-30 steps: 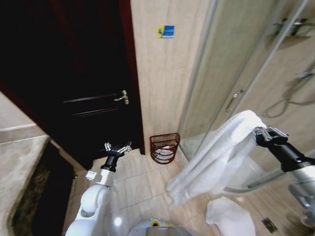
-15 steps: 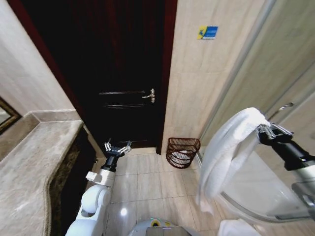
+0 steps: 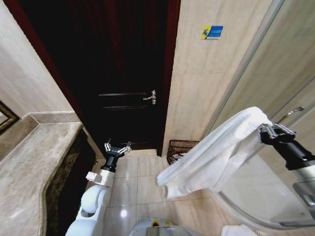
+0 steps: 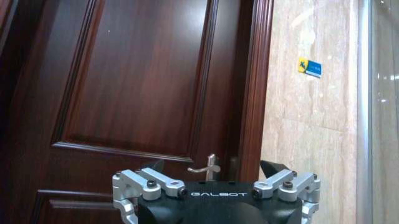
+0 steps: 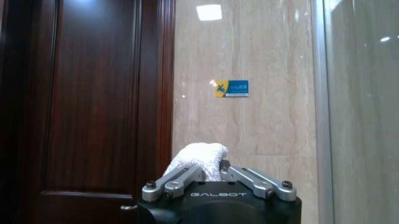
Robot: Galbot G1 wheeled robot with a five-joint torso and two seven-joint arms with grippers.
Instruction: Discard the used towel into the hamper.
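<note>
The used towel (image 3: pixel 216 152) is white and hangs from my right gripper (image 3: pixel 267 131), which is shut on its top fold at the right of the head view. Its loose end flares out to the left, above the floor. The right wrist view shows the towel (image 5: pixel 201 157) bunched between that gripper's (image 5: pixel 210 173) fingers. The hamper (image 3: pixel 178 147), a dark reddish-brown wire basket, stands on the floor against the tiled wall beside the door, half hidden behind the towel. My left gripper (image 3: pixel 117 147) is held low at the left, open and holding nothing, and faces the door (image 4: pixel 156 93).
A dark wooden door (image 3: pixel 123 73) with a metal handle (image 3: pixel 150 97) fills the back. A stone counter (image 3: pixel 34 162) runs along the left. A glass shower screen (image 3: pixel 275 98) is at the right, with a curved shower base (image 3: pixel 246 211) below. Tiled floor (image 3: pixel 142 182) lies between them.
The view has swung left, bringing the door to the middle. The towel's loose end has swung out to the left and now covers part of the hamper. Left arm unchanged.
</note>
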